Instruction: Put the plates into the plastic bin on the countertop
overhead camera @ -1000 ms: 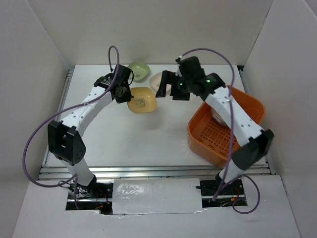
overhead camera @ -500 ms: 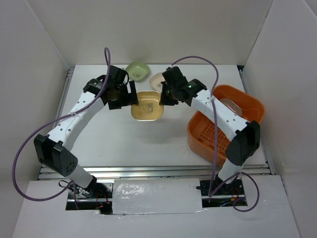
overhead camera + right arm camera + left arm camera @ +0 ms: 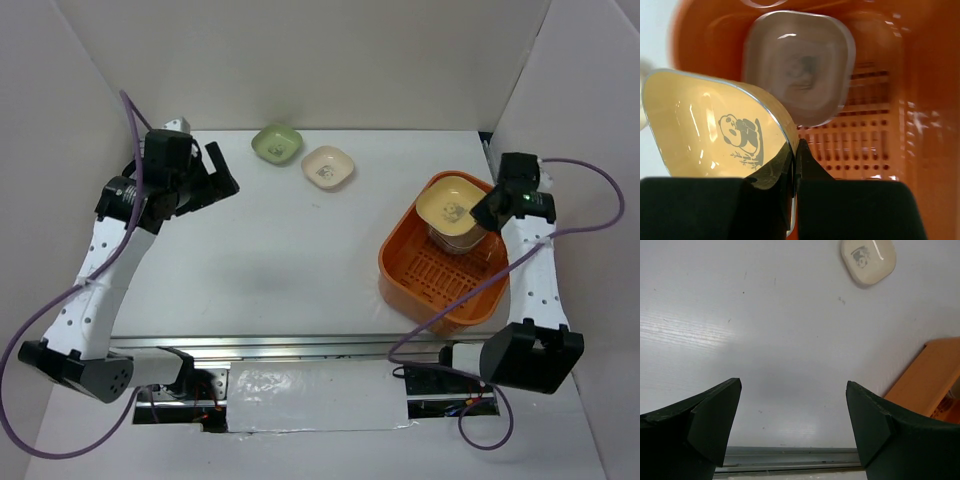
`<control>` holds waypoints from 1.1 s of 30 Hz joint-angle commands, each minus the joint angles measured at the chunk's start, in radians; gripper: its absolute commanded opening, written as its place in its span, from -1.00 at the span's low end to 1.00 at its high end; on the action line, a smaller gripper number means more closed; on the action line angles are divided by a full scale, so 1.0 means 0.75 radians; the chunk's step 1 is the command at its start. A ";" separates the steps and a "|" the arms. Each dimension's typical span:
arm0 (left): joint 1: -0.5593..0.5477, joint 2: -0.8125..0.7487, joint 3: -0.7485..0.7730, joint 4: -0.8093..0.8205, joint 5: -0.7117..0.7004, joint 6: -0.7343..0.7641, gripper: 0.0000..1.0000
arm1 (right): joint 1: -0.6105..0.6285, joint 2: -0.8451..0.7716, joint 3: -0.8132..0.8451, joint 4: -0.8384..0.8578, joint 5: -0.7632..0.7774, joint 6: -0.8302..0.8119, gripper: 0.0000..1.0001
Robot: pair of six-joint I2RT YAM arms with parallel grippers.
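My right pincer (image 3: pixel 794 162) is pressed shut on one rim of the yellow plate (image 3: pixel 715 125), holding it tilted over the plastic bin (image 3: pixel 920 75) — the stacked plate (image 3: pixel 800 60) inside lies straight beneath and just beyond my fingertips, so I judge the release wants only a short drop downward. My left pincer (image 3: pixel 792 390) hangs spread and empty over the countertop (image 3: pixel 790 315); the cream plate (image 3: pixel 868 260) and green plate (image 3: pixel 277 143) sit at the far side — nearer that arm
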 commanded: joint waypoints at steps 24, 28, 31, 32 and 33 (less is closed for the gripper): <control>0.082 0.668 -0.185 0.898 0.472 -0.349 0.99 | -0.114 -0.298 0.096 0.179 -0.917 0.068 1.00; 0.099 0.872 -0.289 1.237 0.507 -0.703 0.99 | 0.002 -0.485 -0.150 0.358 -1.088 0.187 1.00; 0.072 1.061 -0.182 1.429 0.497 -0.783 0.99 | 0.102 -0.561 -0.181 0.305 -1.034 0.171 1.00; 0.052 1.102 -0.151 1.468 0.473 -0.793 0.99 | 0.119 -0.577 -0.195 0.288 -1.029 0.163 1.00; 0.042 1.173 -0.100 1.501 0.448 -0.821 0.99 | 0.143 -0.608 -0.209 0.264 -1.031 0.163 1.00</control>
